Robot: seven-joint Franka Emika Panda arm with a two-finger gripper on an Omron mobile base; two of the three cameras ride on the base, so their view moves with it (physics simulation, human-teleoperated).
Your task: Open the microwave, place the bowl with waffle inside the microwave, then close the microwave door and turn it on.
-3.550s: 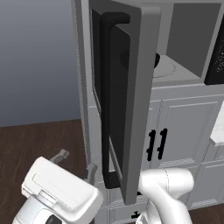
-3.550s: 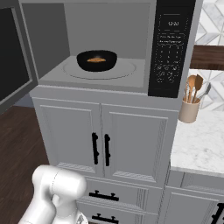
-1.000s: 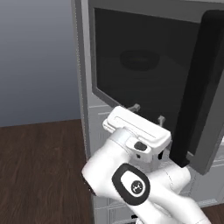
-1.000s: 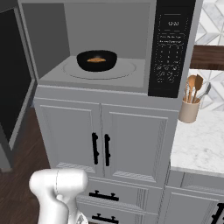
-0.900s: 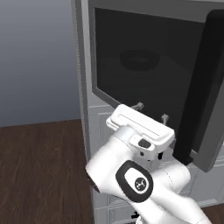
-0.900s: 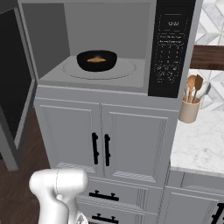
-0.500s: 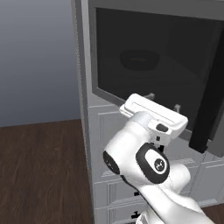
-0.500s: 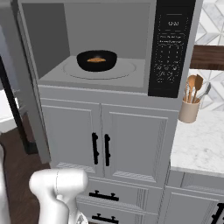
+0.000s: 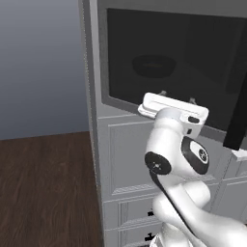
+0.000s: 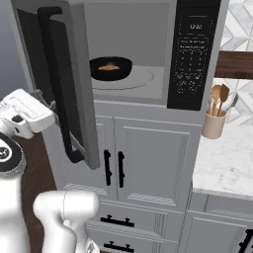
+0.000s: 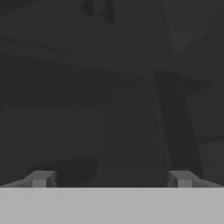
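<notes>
Claw spread wide, empty, close against dark door glass. Door half-swung on microwave above grey cabinets; wood floor. Bowl on turntable inside, waffle in it. Utensil crock on marble tabletop.

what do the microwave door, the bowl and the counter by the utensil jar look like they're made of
Microwave door: likely painted metal or plastic, a matte grey frame around a dark, glassy window that lets the bowl show through in the left base view.
Bowl: glossy black, maybe ceramic or plastic; the look leaves it open.
Counter: marble-like stone, white with faint grey veins.
</notes>
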